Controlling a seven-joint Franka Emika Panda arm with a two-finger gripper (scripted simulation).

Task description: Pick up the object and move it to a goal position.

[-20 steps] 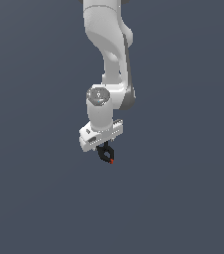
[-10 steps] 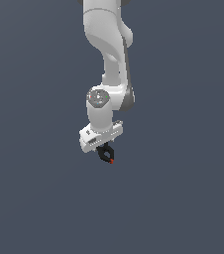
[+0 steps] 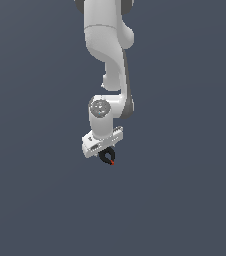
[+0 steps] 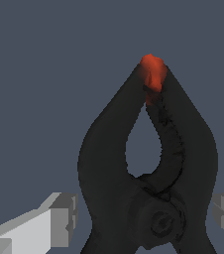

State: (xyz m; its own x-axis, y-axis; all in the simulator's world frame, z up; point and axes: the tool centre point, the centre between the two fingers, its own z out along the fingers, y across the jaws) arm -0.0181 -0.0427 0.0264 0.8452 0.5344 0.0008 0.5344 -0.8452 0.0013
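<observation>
Barely anything shifted since a second ago, maybe the arm crept slightly. My gripper (image 3: pixel 104 150) is open over the clamp (image 3: pixel 107 158), which lies under it on the surface, so I'm still coming down to grasp it.

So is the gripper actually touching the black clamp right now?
Cannot tell. In the wrist view the finger pads flank the clamp with background visible between. The exterior view is too small.
</observation>
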